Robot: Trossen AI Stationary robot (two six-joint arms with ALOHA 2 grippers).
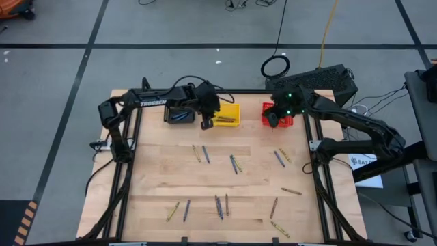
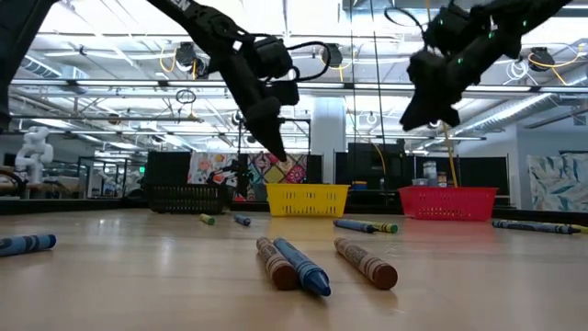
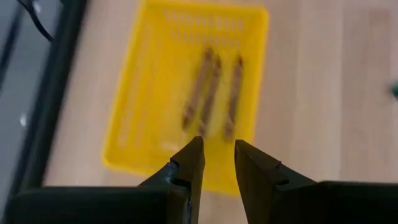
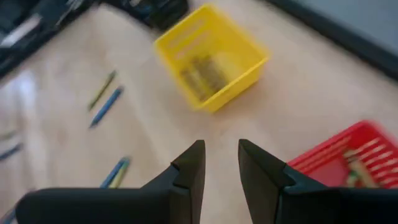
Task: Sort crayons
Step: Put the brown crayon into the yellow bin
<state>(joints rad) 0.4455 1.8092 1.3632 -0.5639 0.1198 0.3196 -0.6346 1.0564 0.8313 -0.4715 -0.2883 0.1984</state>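
Note:
Three brownish crayons (image 3: 211,87) lie in the yellow bin (image 3: 127,118), which stands at the table's far edge. My left gripper (image 3: 217,146) hangs open above that bin's near edge with nothing between its fingers; the high view shows it (image 1: 207,124) at the bin's left near corner. My right gripper (image 4: 221,149) is open too and holds nothing, raised over the red bin (image 4: 329,155), which has crayons in it. Blue, yellow-olive and brown crayons (image 1: 234,164) lie scattered flat on the wooden table (image 1: 157,171), some in pairs (image 2: 289,264).
A black bin (image 1: 181,113) stands left of the yellow one (image 1: 229,115), and the red bin (image 1: 265,109) to its right. Black frame rails (image 1: 130,171) run along the table's left and right sides. A dark case (image 1: 321,80) sits beyond the far right corner.

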